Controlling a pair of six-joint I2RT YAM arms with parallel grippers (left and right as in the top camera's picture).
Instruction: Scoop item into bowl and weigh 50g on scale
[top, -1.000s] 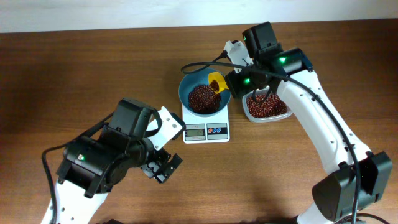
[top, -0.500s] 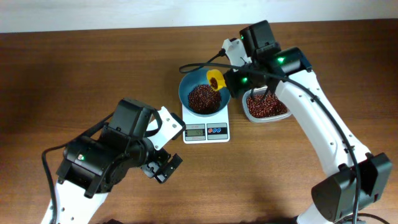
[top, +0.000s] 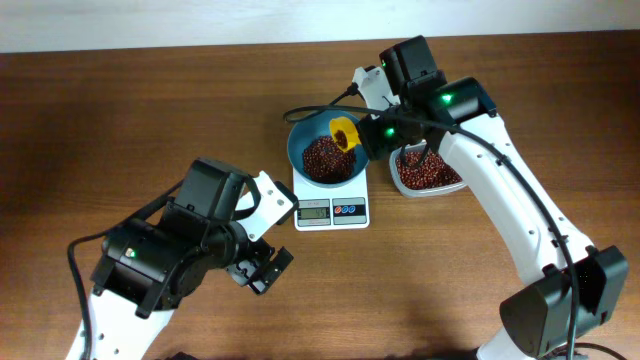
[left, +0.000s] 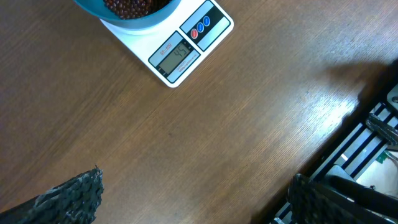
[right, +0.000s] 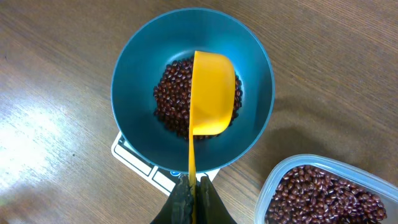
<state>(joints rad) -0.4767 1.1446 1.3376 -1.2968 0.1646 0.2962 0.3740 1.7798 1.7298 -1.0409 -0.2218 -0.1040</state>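
Note:
The teal-blue bowl (top: 300, 135) stands on the white scale (top: 331, 209) and holds a heap of red-brown beans (top: 324, 157). In the right wrist view the bowl (right: 140, 68) and its beans (right: 171, 102) sit below a yellow scoop (right: 213, 93), turned on its side over the bowl. My right gripper (right: 192, 190) is shut on the scoop's thin handle; it also shows overhead (top: 372, 136). My left gripper (left: 193, 199) is open and empty over bare table, near the scale (left: 214, 28), whose display (left: 177, 55) is lit.
A clear plastic container (top: 428, 172) of more beans stands right of the scale; it also shows in the right wrist view (right: 323, 190). The table's edge and a metal frame (left: 367, 143) lie at the right of the left wrist view.
My right gripper has barely moved and still holds the yellow scoop over the bowl. The left arm has not moved.

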